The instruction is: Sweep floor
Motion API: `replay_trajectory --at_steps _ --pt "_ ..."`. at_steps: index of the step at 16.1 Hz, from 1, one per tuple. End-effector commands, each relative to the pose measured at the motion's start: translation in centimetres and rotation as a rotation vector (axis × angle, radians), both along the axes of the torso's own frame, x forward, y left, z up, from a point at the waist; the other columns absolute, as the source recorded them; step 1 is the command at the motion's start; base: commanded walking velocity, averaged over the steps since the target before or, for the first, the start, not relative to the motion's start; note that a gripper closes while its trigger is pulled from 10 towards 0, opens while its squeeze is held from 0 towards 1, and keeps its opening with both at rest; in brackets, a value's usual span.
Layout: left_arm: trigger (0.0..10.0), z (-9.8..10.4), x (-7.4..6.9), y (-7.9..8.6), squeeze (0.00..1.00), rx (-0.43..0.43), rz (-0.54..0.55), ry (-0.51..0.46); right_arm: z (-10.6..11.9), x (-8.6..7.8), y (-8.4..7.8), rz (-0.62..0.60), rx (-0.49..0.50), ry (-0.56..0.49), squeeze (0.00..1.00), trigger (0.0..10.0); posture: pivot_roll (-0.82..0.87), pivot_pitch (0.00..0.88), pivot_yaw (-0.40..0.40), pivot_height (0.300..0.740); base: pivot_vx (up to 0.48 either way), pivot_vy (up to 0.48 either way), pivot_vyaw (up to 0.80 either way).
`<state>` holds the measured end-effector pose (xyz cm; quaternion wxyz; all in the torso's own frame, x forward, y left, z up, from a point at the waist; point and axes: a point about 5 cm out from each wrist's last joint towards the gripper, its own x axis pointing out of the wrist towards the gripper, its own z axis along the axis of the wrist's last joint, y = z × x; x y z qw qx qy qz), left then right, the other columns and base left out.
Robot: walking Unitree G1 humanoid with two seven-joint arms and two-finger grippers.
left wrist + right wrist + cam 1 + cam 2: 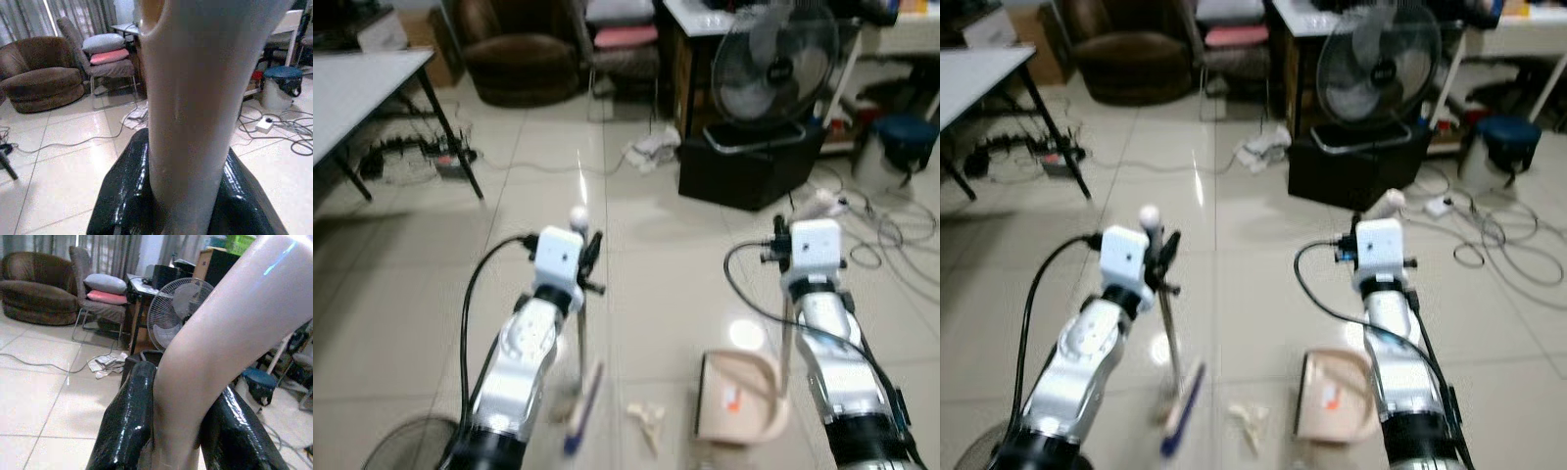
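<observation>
while both arms reach forward over the tiled floor (646,284), the scene reads as follows:

writing: none can be read; an orange mark on the dustpan is too blurred to make out.

left end effector (1167,257): clenched on the broom handle (195,98), black fingers (122,196) pressed to either side of the pale shaft; the forearm slopes forward and up, wrist raised, a black cable looping behind it.

broom (582,392): its thin shaft drops straight down from the left end effector, and the head with a blue edge rests on the floor below it, nearer the robot.

right end effector (1376,211): grasping the dustpan handle (215,357), which is pale and curved and sits wedged between the black fingers (129,421); the forearm slopes forward and up, parallel to the left one.

dustpan (739,397): beige, on the floor below the right end effector, beside that forearm.

debris (646,419): a small pale scrap on the floor between broom head and dustpan, apart from both.

beyond the end effectors: a standing fan (773,64) on a black box (749,166), a brown armchair (519,54), loose cables (881,230).
</observation>
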<state>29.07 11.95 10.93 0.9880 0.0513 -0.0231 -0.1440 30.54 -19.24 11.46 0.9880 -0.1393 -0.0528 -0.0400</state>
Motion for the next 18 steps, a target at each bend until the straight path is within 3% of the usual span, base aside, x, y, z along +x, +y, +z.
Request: replay_trajectory --at_steps 1,6,11,18 --pt "10.0 0.7 0.2 0.3 0.00 0.014 0.016 -0.036 1.0 0.4 0.2 0.007 0.000 -0.048 0.00 10.0 -0.08 0.000 0.071 0.740 0.000 -0.322 0.00" --pt "10.0 0.5 0.8 0.5 0.00 -0.002 0.033 -0.023 0.5 0.7 0.2 -0.003 -0.001 -0.026 0.00 10.0 -0.08 0.013 0.074 0.740 0.000 -0.124 0.00" --pt "10.0 0.3 1.8 0.8 0.00 0.018 0.067 -0.049 0.5 1.1 0.2 -0.023 0.024 -0.048 0.00 10.0 -0.05 0.081 0.106 0.740 0.000 0.000 0.00" --pt "10.0 -0.4 2.4 -0.7 0.00 -0.019 0.045 -0.043 -0.2 1.8 0.1 -0.005 -0.015 -0.060 0.00 10.0 -0.02 0.201 0.165 0.740 0.000 0.000 0.00"
